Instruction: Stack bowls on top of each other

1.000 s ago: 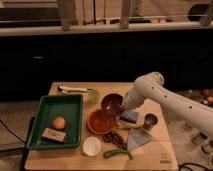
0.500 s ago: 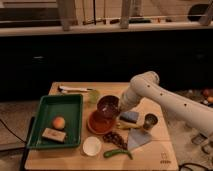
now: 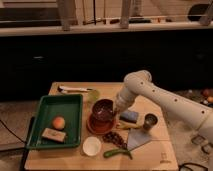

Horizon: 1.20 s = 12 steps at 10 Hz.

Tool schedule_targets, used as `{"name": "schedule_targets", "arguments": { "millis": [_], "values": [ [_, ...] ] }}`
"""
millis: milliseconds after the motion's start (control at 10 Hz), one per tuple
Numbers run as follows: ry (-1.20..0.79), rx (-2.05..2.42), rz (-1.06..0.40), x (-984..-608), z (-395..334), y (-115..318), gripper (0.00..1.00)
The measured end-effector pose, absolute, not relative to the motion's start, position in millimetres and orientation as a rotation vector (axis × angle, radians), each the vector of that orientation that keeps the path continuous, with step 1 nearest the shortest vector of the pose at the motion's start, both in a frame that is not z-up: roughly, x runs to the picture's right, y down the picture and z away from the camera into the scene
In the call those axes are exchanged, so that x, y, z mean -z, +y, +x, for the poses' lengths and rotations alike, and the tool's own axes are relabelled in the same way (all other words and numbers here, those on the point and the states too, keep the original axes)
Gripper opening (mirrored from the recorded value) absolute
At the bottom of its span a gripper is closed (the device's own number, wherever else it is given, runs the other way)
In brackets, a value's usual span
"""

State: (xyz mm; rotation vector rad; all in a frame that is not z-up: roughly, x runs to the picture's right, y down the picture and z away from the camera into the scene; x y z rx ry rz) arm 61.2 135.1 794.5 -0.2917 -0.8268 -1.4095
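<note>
The dark maroon-brown bowl (image 3: 103, 110) is directly over the wider orange bowl (image 3: 98, 126) in the middle of the wooden table, sitting in it or just above it; I cannot tell if they touch. My gripper (image 3: 117, 107), at the end of the white arm reaching in from the right, is at the maroon bowl's right rim and shut on it. The orange bowl shows its front half, with much of its inside, below the maroon bowl.
A green tray (image 3: 47, 145) at the left holds an orange fruit (image 3: 59, 122) and a brown block (image 3: 53, 134). Around the bowls are a small white bowl (image 3: 92, 146), green chili (image 3: 117, 153), pale green cup (image 3: 93, 94), blue sponge (image 3: 129, 116) and metal cup (image 3: 150, 120).
The gripper has carried the maroon bowl left and down, from beside the orange bowl to over it.
</note>
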Motion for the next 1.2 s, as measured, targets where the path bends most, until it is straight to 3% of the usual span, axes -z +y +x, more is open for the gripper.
{"name": "schedule_targets", "arguments": {
  "millis": [400, 500, 1200],
  "values": [
    [-0.891, 1.463, -0.302, -796.2, 50.8, 148.9, 0.01],
    [-0.897, 1.471, -0.296, -796.9, 48.6, 151.0, 0.05],
    [-0.922, 1.502, -0.241, -804.7, 41.8, 151.3, 0.75]
  ]
}}
